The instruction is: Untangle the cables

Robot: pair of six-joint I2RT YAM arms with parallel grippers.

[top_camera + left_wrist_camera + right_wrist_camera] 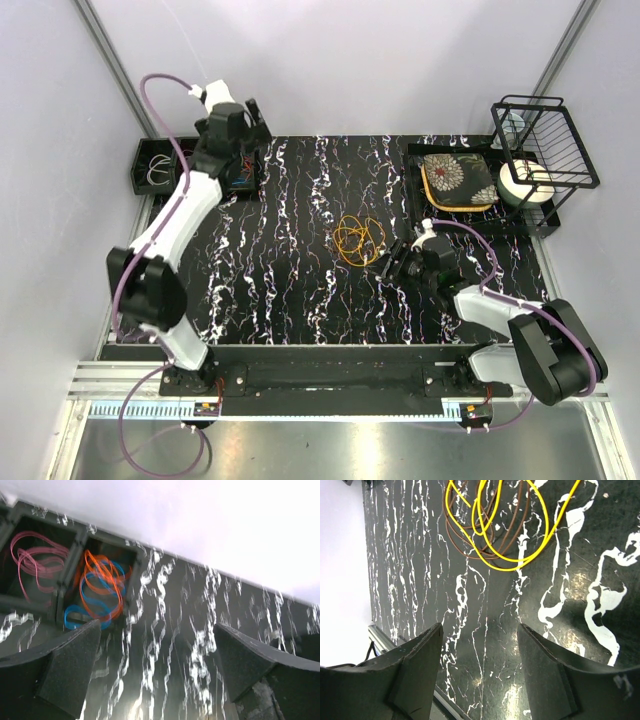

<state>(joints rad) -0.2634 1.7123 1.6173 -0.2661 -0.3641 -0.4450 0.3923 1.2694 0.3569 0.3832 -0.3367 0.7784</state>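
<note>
A tangle of thin yellow-orange (357, 240) and brown wire loops lies at the middle of the black marbled table (300, 290). In the right wrist view the yellow loops (512, 561) and the brown loops (481, 555) lie ahead of my fingers, apart from them. My right gripper (392, 258) (480, 630) is open and empty, just right of the tangle. My left gripper (258, 122) (156, 630) is open and empty at the far left, over a black compartment tray (70, 575). One compartment holds orange and blue loops (100, 587), another holds pink-red loops (35, 560).
The compartment tray's outer cell (160, 170) holds whitish loops. At the back right a black tray (415, 190) holds a floral pad (458, 180), with a wire rack (545, 140) and a white roll (525, 183) beside it. Walls close the back and sides.
</note>
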